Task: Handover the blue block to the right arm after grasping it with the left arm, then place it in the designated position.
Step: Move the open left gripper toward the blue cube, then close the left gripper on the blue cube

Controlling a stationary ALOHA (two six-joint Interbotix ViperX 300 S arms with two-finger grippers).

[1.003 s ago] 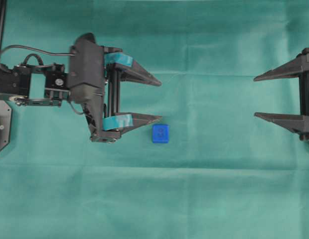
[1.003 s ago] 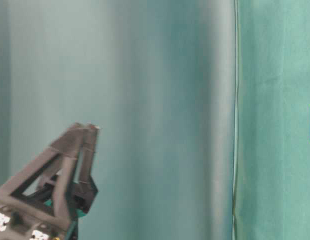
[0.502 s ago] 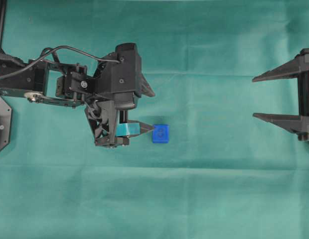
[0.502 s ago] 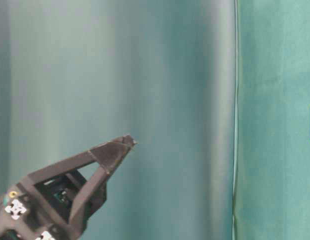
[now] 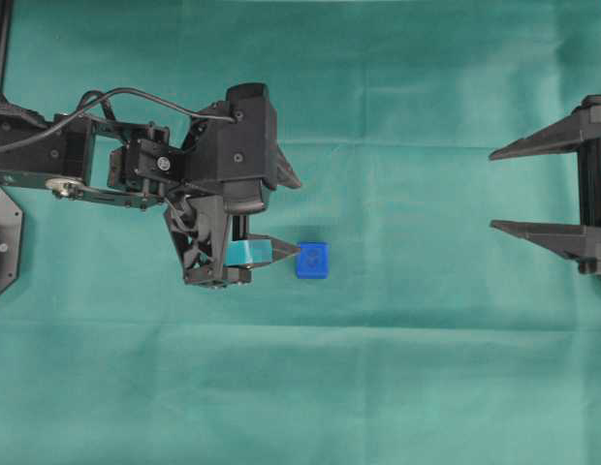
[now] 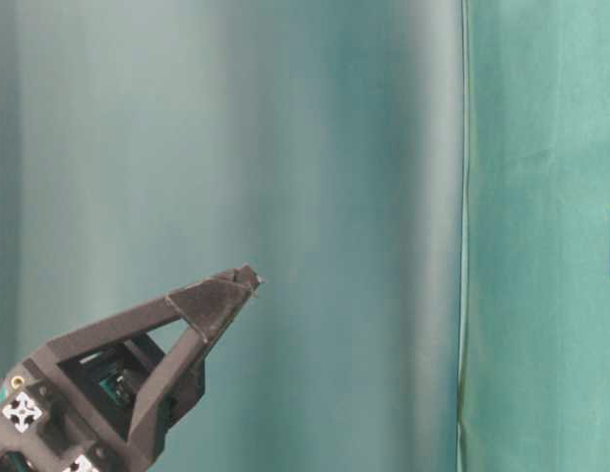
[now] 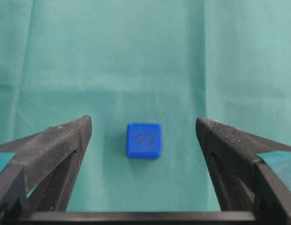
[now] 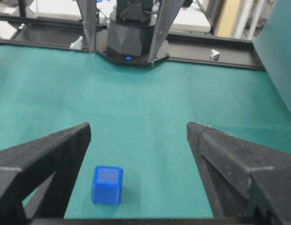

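I am seeing the teal-banded left gripper pitched downward since a second ago — jaws spread wide, the small blue block below and ahead of them untouched; the plain black right gripper is idling wide open.

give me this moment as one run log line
phase: approach | left gripper: open, block below and ahead of its fingers, no contact | blue block: on green cloth | right gripper: open, apart

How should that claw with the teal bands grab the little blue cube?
Pinch the blue block across its two opposite side faces, coming down from above. It sits flat on the green cloth, below and ahead of the left gripper fingers, whose jaws stand wide open with clear room.
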